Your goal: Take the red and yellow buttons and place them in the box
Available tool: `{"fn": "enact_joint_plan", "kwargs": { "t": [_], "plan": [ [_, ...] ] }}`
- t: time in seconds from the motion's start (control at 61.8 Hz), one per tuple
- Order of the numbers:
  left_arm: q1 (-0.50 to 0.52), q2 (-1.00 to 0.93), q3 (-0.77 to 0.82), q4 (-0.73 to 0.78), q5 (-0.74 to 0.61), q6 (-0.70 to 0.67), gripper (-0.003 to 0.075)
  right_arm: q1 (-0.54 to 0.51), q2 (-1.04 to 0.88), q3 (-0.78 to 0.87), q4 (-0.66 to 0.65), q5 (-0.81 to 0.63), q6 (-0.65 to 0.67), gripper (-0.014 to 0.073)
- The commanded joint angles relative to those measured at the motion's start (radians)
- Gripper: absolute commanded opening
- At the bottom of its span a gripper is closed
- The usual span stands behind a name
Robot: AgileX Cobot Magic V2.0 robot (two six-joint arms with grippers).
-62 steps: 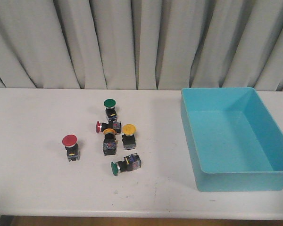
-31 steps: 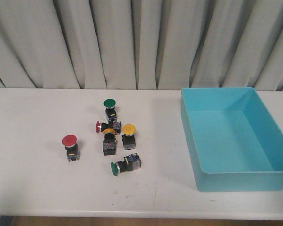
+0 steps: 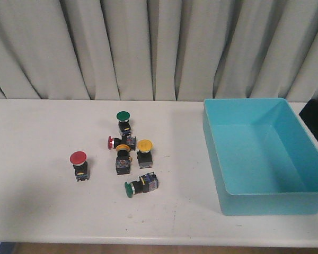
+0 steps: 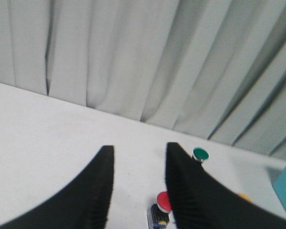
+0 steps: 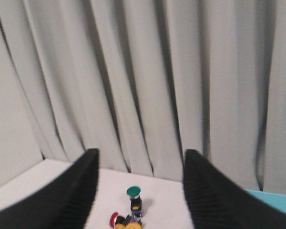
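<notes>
1. Box (image 3: 265, 159) near right edge of bench (image 3: 37, 201), long side running front to back, open top, nothing inside. Likely parked there as drop target within right arm's reach.
2. Buttons clustered left of bench centre, well apart from box. Red button (image 3: 78, 164) upright, alone, nearest left edge; probably the easiest first pick, clear space all round.
3. Yellow button (image 3: 144, 151) upright, just beside a second yellow-capped one (image 3: 123, 157); a red-capped one (image 3: 116, 142) on its side, touching or nearly touching that second yellow. Tight packing here; likely awkward for finger entry.
4. Green button (image 3: 123, 120) upright toward back edge; another green (image 3: 139, 186) tipped over toward front edge. Neither wanted.
5. Left gripper (image 4: 136, 186): fingers partly open, nothing between them, raised over left part of bench and looking toward the cluster. Lone red cap visible in the gap, so probably lined up for it.
6. Right gripper (image 5: 140, 191): fingers parted wide, empty, held high, facing curtain (image 3: 159, 47) with cluster below. Dark shape at right edge of front view, probably the right arm.
7. Judgement: task at start, no button in box.
</notes>
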Motion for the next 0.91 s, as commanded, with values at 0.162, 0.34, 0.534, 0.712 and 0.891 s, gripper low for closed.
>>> {"fn": "enact_joint_plan", "kwargs": {
  "t": [0.162, 0.34, 0.534, 0.712, 0.891],
  "plan": [
    [-0.001, 0.239, -0.207, -0.506, 0.082, 0.562, 0.0526, 0.001, 0.021, -0.035, 0.033, -0.11, -0.014, 0.064],
    [-0.001, 0.484, -0.37, -0.78, 0.219, 0.875, 0.055, 0.001, 0.021, -0.035, 0.033, -0.102, -0.014, 0.0622],
    [-0.011, 0.776, -0.561, -0.81, 0.32, 0.978, 0.055, 0.001, 0.021, -0.035, 0.036, -0.085, -0.014, 0.0605],
    [-0.077, 1.035, -0.716, -0.722, 0.32, 0.993, 0.055, 0.001, 0.021, -0.035, 0.039, -0.067, -0.014, 0.0596],
    [-0.133, 1.232, -0.811, -0.602, 0.318, 0.989, 0.055, 0.001, 0.021, -0.035, 0.04, -0.048, -0.012, 0.0594]
  ]
}}
